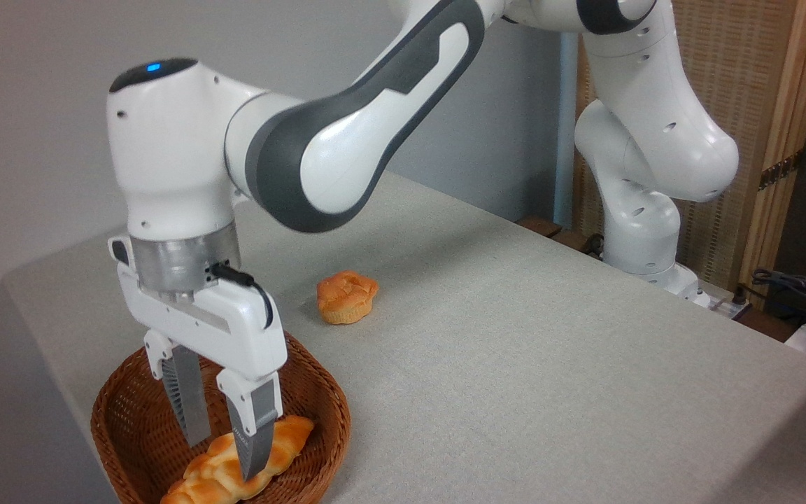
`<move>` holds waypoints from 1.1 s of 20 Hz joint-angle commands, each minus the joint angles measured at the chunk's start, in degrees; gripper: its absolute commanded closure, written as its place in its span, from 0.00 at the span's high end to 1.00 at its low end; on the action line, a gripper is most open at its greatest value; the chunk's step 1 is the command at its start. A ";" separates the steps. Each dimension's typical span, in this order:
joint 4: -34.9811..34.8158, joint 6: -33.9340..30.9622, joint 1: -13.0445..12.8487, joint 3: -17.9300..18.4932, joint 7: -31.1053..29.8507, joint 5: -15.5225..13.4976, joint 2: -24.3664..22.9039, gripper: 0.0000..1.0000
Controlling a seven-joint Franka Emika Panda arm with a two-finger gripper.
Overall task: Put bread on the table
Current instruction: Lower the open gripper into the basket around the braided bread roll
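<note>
The bread (235, 462), a long braided golden loaf, lies inside the brown wicker basket (319, 399) at the lower left. My gripper (224, 458) hangs straight down into the basket, open, with one finger on each side of the loaf's middle. The near finger (255, 437) covers part of the loaf; whether the pads touch it I cannot tell. The table (515, 364), covered in light grey cloth, fills most of the view.
A small round orange bun (345, 296) sits on the cloth just behind and right of the basket. The arm's white base (644, 231) stands at the table's far right edge, with cables (795, 287) beyond it.
</note>
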 commanded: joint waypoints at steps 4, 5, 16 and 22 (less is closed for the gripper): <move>0.13 2.28 -0.16 0.16 -1.13 1.10 0.30 1.00; 0.04 2.28 -0.16 0.16 -1.13 1.10 0.39 1.00; -1.01 2.28 -0.60 -0.01 -0.60 2.42 1.36 0.95; -1.10 2.11 -0.60 -0.28 -0.51 2.42 1.27 0.41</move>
